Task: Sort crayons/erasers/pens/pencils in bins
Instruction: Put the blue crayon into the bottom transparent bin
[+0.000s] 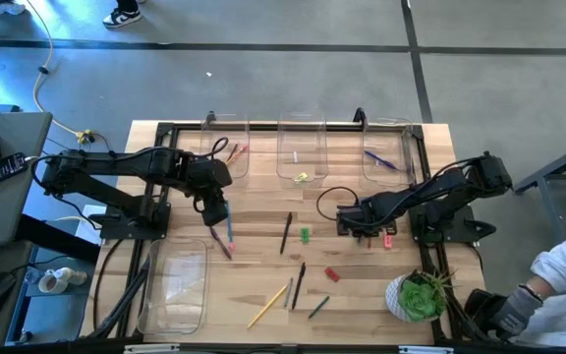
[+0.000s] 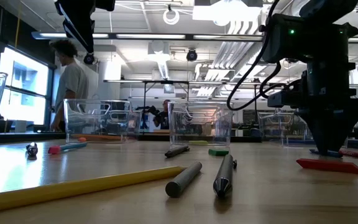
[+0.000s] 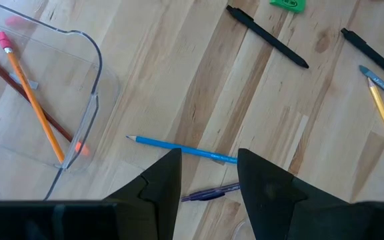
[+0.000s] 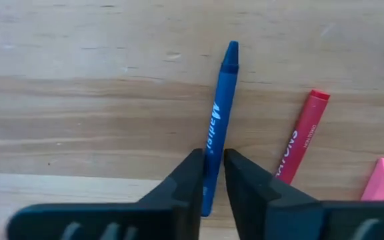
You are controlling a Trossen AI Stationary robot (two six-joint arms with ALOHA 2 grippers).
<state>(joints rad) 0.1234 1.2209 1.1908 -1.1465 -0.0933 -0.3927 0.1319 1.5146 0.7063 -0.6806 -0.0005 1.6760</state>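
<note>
The right gripper (image 4: 211,167) pinches the blue crayon (image 4: 217,123) near its end on the table, so it may pivot and slip when lifted, knocking the red crayon (image 4: 301,137) just beside it, while farther off the left gripper (image 3: 209,170) hovers open over the blue pencil (image 3: 179,147).

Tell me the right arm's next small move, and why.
Probably lift straight up. The right gripper has its fingers nearly closed around the lower end of the blue wax crayon, which lies flat on the wooden table beside a red crayon.
</note>
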